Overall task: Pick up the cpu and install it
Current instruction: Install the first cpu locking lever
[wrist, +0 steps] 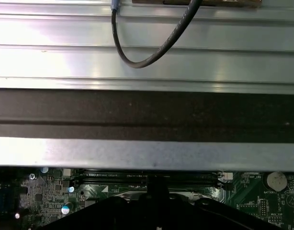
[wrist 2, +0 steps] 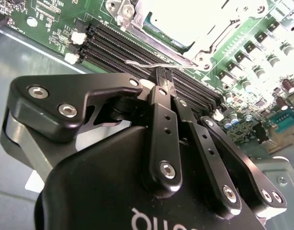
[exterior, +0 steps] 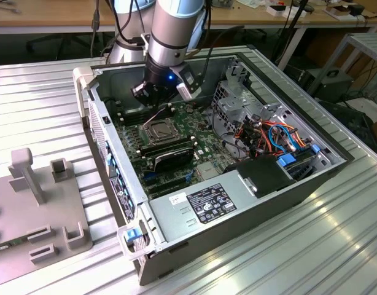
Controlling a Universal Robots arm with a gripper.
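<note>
In the exterior view my gripper (exterior: 153,103) hangs inside the open computer case (exterior: 115,184), just behind the metal-framed socket (exterior: 158,130) on the green motherboard. In the second wrist view the gripper (wrist 2: 162,73) is shut, its black fingers (wrist 2: 159,115) pressed together with nothing visible between them. Their tips sit right by the socket's thin wire lever (wrist 2: 137,63); I cannot tell whether they touch it. A flat square, the cpu (wrist 2: 185,19), lies inside the socket frame (wrist 2: 199,55), its top washed out by glare. The gripper's dark tip (wrist: 156,187) shows over the memory slots in the first wrist view.
Long black memory sticks (exterior: 169,151) lie just in front of the socket. A power supply (exterior: 207,200) fills the case's near corner, and a drive cage with coloured cables (exterior: 280,138) stands toward the exterior view's right. A grey fixture (exterior: 35,203) sits outside the case. The case wall (wrist: 147,153) is close by.
</note>
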